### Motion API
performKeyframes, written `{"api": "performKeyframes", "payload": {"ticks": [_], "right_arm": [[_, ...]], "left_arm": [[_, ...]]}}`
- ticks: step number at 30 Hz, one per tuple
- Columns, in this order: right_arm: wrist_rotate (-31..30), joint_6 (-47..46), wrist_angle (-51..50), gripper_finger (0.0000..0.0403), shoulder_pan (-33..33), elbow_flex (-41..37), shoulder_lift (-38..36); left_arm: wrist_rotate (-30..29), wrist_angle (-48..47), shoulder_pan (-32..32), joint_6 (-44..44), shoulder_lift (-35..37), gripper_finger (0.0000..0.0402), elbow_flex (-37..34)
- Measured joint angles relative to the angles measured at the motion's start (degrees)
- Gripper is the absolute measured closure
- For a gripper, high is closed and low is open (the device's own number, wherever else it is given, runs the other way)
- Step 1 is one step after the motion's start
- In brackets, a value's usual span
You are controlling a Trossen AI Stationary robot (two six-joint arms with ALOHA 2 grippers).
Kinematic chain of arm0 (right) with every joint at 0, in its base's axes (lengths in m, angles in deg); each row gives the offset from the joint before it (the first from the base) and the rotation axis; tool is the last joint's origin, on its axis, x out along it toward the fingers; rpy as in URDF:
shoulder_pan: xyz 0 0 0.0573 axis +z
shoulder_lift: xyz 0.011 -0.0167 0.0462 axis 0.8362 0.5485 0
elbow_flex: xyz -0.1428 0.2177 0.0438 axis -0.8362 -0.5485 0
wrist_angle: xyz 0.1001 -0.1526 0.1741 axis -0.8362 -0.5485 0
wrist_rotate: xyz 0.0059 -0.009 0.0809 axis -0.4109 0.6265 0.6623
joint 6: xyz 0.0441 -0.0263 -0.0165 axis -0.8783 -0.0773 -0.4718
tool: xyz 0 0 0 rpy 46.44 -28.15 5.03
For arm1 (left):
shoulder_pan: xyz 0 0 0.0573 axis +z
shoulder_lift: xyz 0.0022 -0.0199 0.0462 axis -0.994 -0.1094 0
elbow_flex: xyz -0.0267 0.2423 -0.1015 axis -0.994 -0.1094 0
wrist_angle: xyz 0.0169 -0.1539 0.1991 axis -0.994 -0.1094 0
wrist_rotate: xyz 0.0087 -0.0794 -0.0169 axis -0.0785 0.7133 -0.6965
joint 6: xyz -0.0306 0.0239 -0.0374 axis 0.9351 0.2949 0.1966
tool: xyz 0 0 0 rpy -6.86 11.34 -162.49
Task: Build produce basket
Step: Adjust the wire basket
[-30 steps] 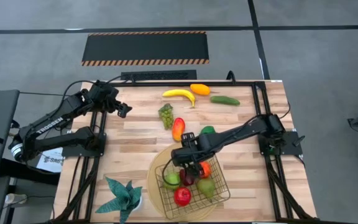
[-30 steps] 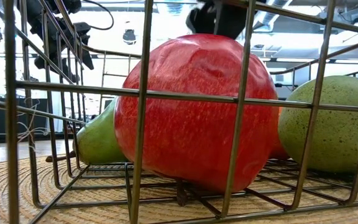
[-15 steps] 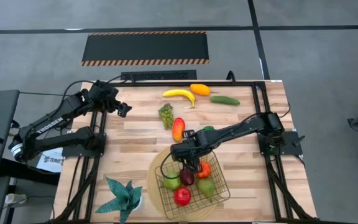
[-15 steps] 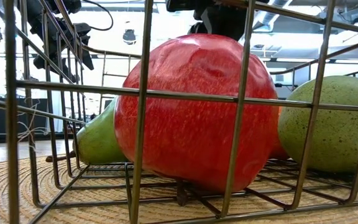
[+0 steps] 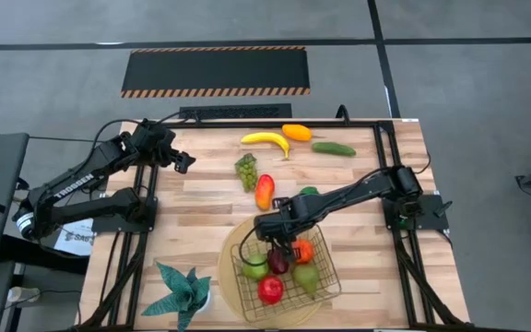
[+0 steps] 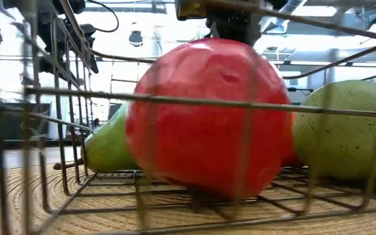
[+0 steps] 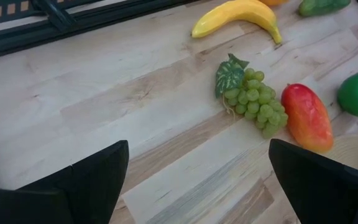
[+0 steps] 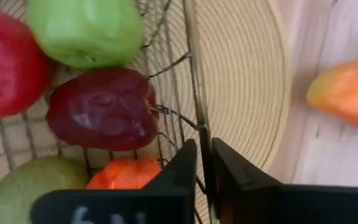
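Now clamped on the far rim of the basket [image 5: 289, 277], right gripper [image 8: 204, 163], fingers pinching a wire instead of fruit. Jolted in the low view, so probably about to be dragged. Left gripper [image 7: 197, 180] spread wide, idle near the grapes [image 7: 253, 102].
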Motion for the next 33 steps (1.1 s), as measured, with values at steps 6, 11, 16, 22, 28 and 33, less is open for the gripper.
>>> {"api": "performKeyframes", "payload": {"ticks": [6, 11, 16, 22, 28, 33], "right_arm": [[0.5, -4.5, 1.6, 0.0381, -0.2, 0.8, 0.1], [-0.1, -6.6, 1.4, 0.0377, -0.9, 1.0, 0.1], [-0.1, -5.8, 1.3, 0.0387, -1.2, 1.0, 0.1], [-0.9, -3.7, 1.7, 0.0326, -1.1, 1.0, 0.1], [-0.4, -3.0, 1.8, 0.0200, -1.0, 1.1, 0.1], [1.1, -3.3, 1.0, 0.0111, -1.1, 4.6, -0.2]], "left_arm": [[0.0, 0.0, 0.0, 0.5, 0.0, 0.0028, 0.0], [0.0, 0.1, 0.0, 0.7, 0.0, 0.0028, 0.0], [0.0, 0.1, 0.0, 0.9, 0.0, 0.0028, 0.0], [0.0, 0.1, 0.0, 0.9, 0.0, 0.0028, 0.0], [0.0, 0.3, 0.0, 0.9, 0.0, 0.0028, 0.0], [0.0, 0.3, 0.0, 0.8, 0.0, 0.0028, 0.0]]}}
